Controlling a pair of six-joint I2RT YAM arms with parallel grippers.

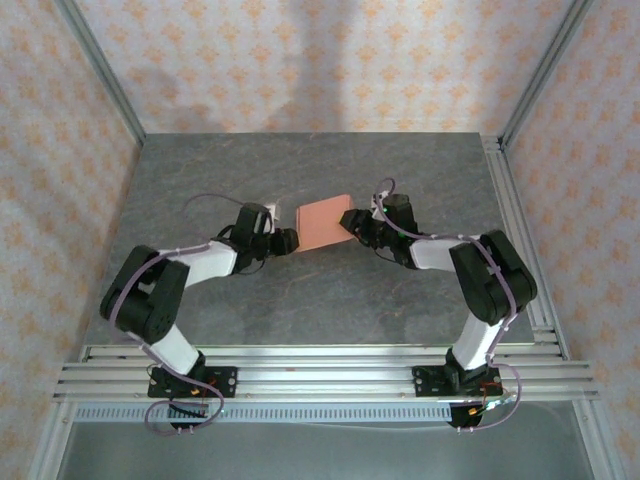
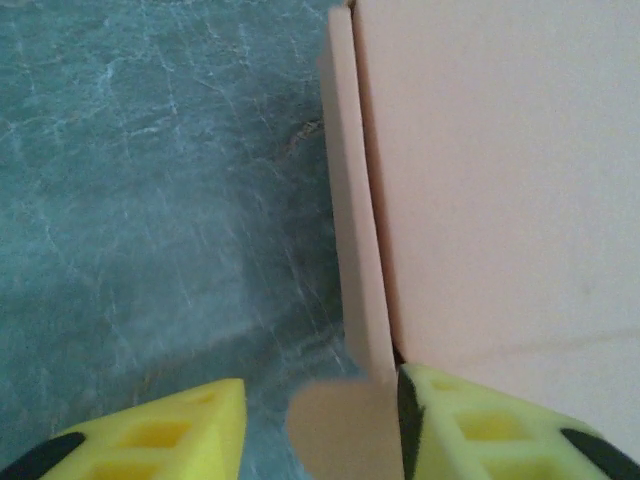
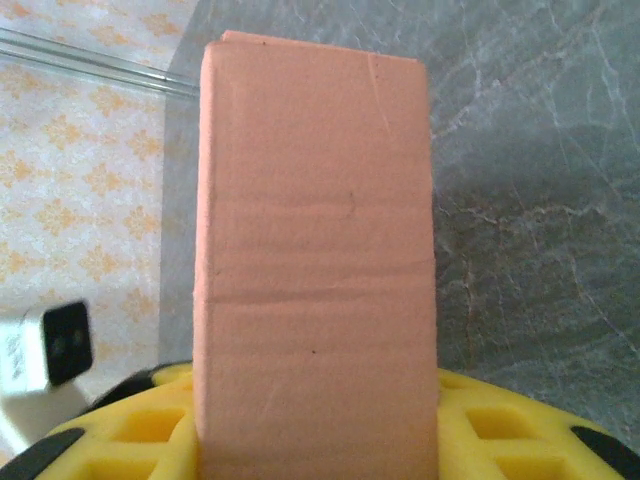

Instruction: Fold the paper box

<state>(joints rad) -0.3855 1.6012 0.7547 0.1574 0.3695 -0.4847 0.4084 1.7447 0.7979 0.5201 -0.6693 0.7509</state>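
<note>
The paper box (image 1: 322, 224) is a small flat salmon-orange box held up off the grey table (image 1: 320, 295) between the two arms. My right gripper (image 1: 352, 224) grips its right end. In the right wrist view the box (image 3: 315, 200) stands straight up from my right gripper (image 3: 315, 400), a yellow finger (image 3: 130, 440) pressed against each side. My left gripper (image 1: 287, 240) sits at the box's left end. In the left wrist view the box (image 2: 500, 200) rests against one finger (image 2: 480, 430). A rounded tab (image 2: 340, 425) lies in my left gripper (image 2: 320, 400), with a gap to the other finger.
Patterned walls enclose the table on three sides. Aluminium rails (image 1: 520, 230) run along the right edge, and more rails (image 1: 320, 370) cross the near edge by the arm bases. A white and black device (image 3: 45, 350) shows beyond the box in the right wrist view.
</note>
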